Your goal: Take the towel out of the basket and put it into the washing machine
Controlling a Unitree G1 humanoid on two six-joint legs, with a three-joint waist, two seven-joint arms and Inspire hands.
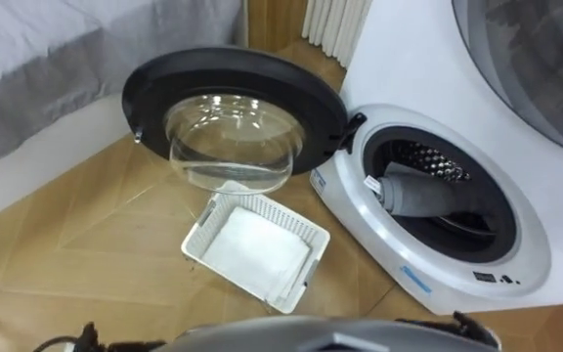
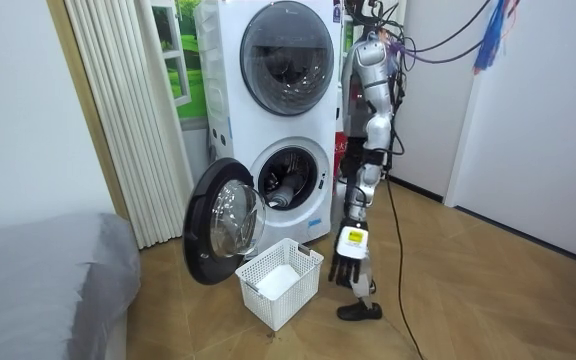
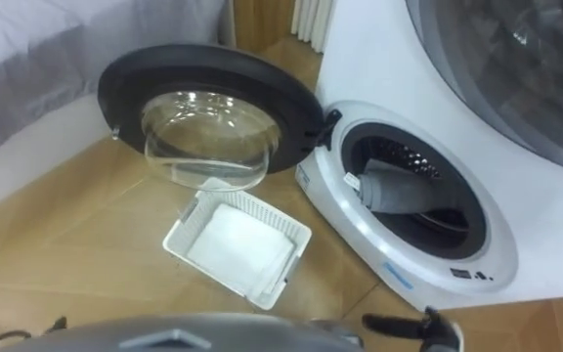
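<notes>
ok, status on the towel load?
Left hand hanging open at its side, empty. Grey towel in the drum, bunched at the mouth. Door open. White basket on floor by it, nothing blocking.

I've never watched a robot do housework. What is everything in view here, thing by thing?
washing machine: one, white, lower of a stack, standing open
door: one, black ring with clear glass, swung wide open
towel: one, grey, lying in the drum
basket: one, white, on the floor before the open door
upper machine: one, white with a dark round window, stacked on the washing machine
bed: one, grey cover, beyond the door
pleated curtain: one, white, beside the machines
floor: wooden, under it all
robot's hands: two, dark, hanging low near the basket
</notes>
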